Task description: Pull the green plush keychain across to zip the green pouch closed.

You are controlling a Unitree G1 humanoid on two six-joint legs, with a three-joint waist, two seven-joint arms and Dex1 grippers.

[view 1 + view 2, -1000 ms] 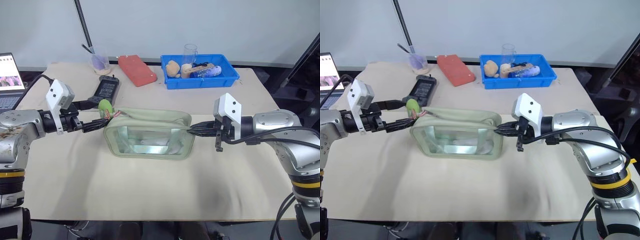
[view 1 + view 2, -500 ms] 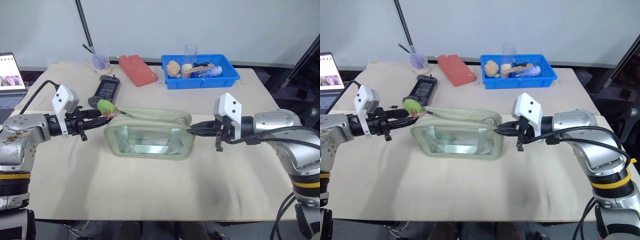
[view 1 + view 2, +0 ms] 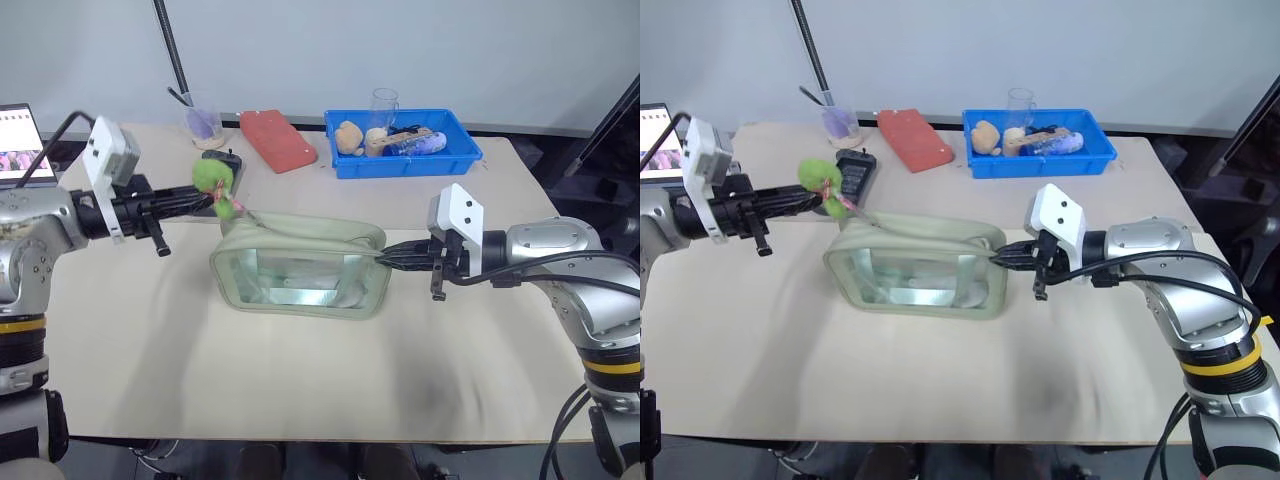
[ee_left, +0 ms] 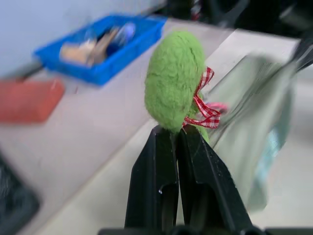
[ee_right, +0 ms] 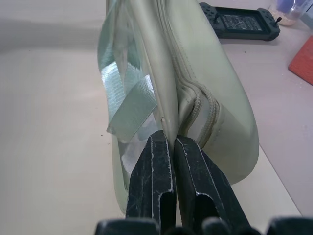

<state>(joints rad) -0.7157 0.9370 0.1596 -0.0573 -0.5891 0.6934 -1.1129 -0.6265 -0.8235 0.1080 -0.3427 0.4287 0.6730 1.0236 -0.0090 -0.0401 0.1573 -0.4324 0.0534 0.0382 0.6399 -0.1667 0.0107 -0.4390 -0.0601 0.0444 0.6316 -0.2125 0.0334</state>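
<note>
The green pouch point(image 3: 300, 270) lies mid-table, clear window facing me, zipper along its top. The green plush keychain point(image 3: 213, 176) is a fuzzy lime plush with a red checked ribbon point(image 4: 203, 105), lifted above the pouch's left end and joined to it by a short cord. My left gripper point(image 3: 203, 196) is shut on the keychain's lower edge, seen up close in the left wrist view point(image 4: 173, 134). At the pouch's right end, my right gripper point(image 3: 385, 257) is shut on the fabric beside the zipper point(image 5: 167, 139).
A blue tray point(image 3: 400, 166) with small items and a glass stands at the back right. A red block point(image 3: 275, 138), a black controller point(image 3: 229, 158) and a cup point(image 3: 203, 125) sit at the back left. A laptop point(image 3: 20, 135) is at the far left.
My left gripper went from open beside the keychain to shut on it, then rose and lifted it above the pouch's left end. The right gripper has kept still.
</note>
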